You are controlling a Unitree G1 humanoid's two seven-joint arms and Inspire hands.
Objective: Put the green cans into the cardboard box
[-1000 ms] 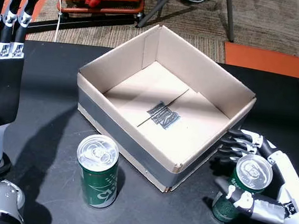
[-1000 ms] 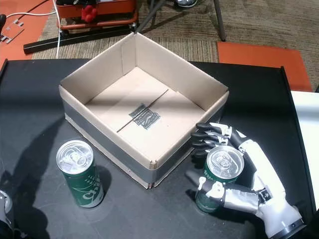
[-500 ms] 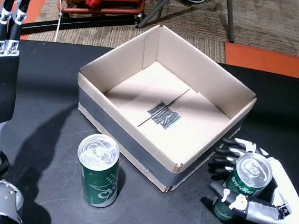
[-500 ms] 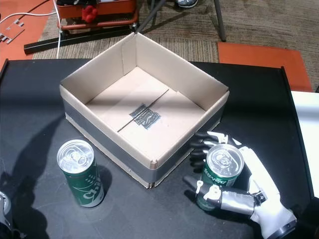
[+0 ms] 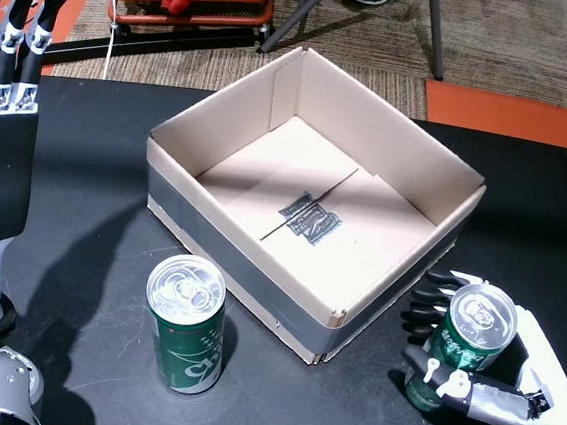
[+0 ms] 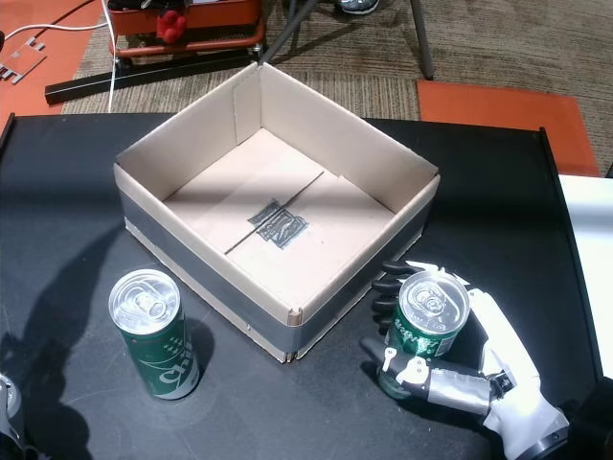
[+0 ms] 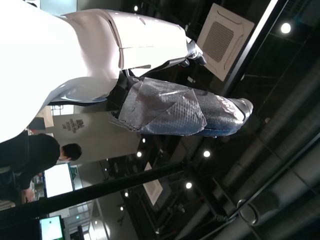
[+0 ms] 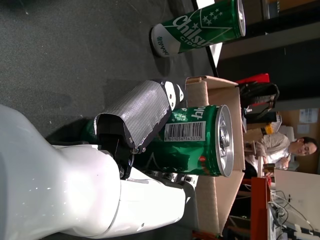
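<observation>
The cardboard box (image 5: 315, 200) sits open in the middle of the black table (image 5: 93, 204), and in both head views its floor shows nothing but a taped seam: no can has gone in yet.

The right hand (image 5: 494, 378) is still partly open around one green can (image 5: 456, 350), just beside the box's near right wall. The fingers (image 5: 425, 307) wrap the far side of the can and the thumb is at the near side; the right wrist view confirms this, with the thumb across the can's (image 8: 192, 140) label. The can leans slightly, and its base seems to be still touching the table, though the hand's shadow makes that hard to judge.

The other green can (image 5: 185, 324) stands upright and untouched on the table, just in front of the box's near left wall.

The left hand (image 5: 15, 26) is raised at the table's left edge, fingers straight and apart, holding nothing, well away from either can.

So the task looks to be at its start: the first can is between the fingers but not yet grasped, and the second still waits. Both placements remain to be done.
</observation>
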